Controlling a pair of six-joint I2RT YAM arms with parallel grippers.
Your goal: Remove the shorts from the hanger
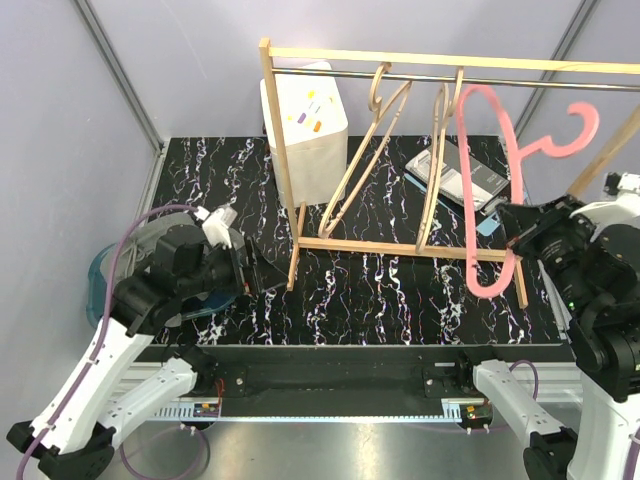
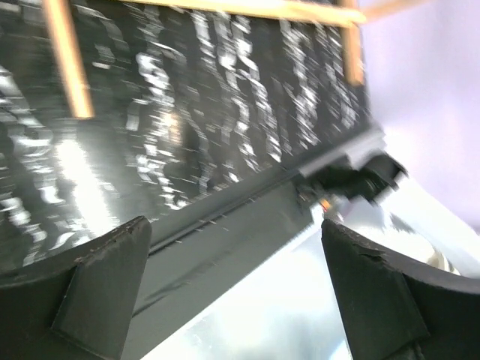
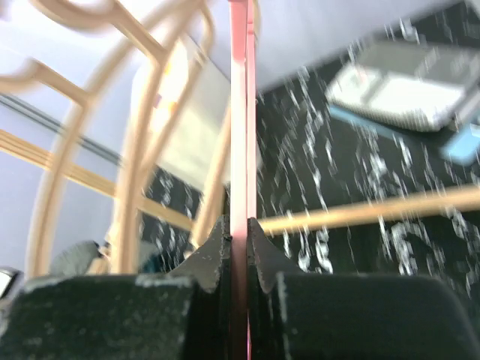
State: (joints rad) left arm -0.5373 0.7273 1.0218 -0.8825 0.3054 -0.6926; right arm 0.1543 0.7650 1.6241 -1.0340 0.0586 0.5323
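No shorts show in any view. A bare pink hanger (image 1: 510,150) is tilted off the rack's rail, its hook up at the right. My right gripper (image 1: 515,232) is shut on the hanger's lower right side; in the right wrist view the pink bar (image 3: 238,112) runs straight up between the closed jaws of the gripper (image 3: 238,229). Two bare wooden hangers (image 1: 375,140) hang on the rail. My left gripper (image 1: 262,272) is open and empty, well above the table by the rack's left post; the left wrist view shows its gripper (image 2: 234,229) over the table's front edge.
The wooden rack (image 1: 400,247) stands across the black marbled table. A white box (image 1: 305,125) sits behind its left post. A flat grey and white thing (image 1: 460,175) lies behind the rack. A teal bin (image 1: 98,275) sits at the table's left end, mostly hidden by my left arm.
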